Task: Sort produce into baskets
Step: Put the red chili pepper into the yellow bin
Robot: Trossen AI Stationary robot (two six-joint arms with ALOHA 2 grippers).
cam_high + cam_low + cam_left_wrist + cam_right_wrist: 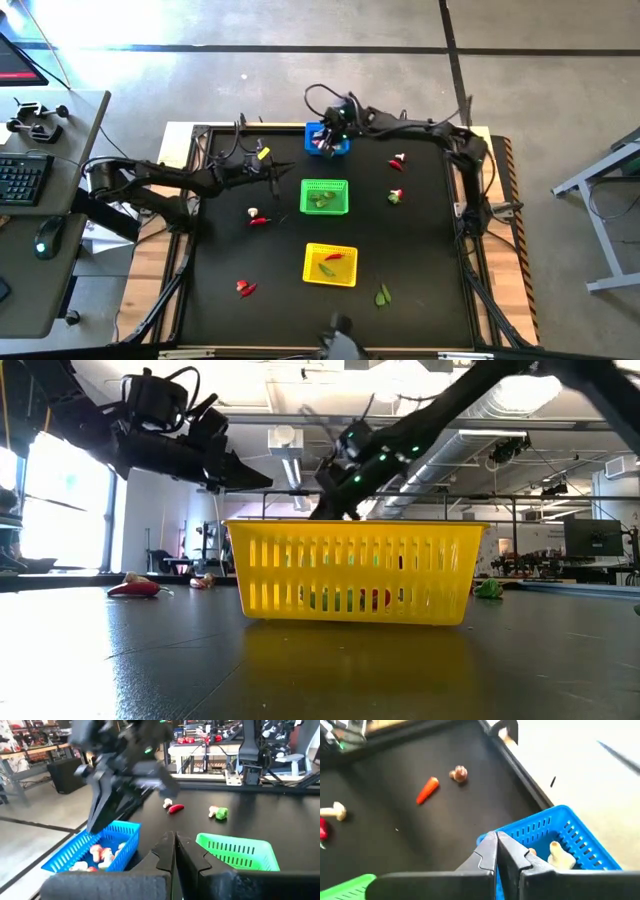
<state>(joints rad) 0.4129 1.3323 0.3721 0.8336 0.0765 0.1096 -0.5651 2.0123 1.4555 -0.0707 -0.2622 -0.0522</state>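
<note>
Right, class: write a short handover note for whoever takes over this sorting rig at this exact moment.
Left gripper: shut, empty, raised left of the green basket.
Right gripper: shut, empty, over the blue basket at the table's far edge.
Done: mushroom bits lie in the blue basket, green bits in the green basket, a red piece and a green piece in the yellow basket.
Left: loose pieces on the mat: a red one left of the green basket, two left of the yellow basket, two green pieces right of it, and four right of the green basket.
</note>
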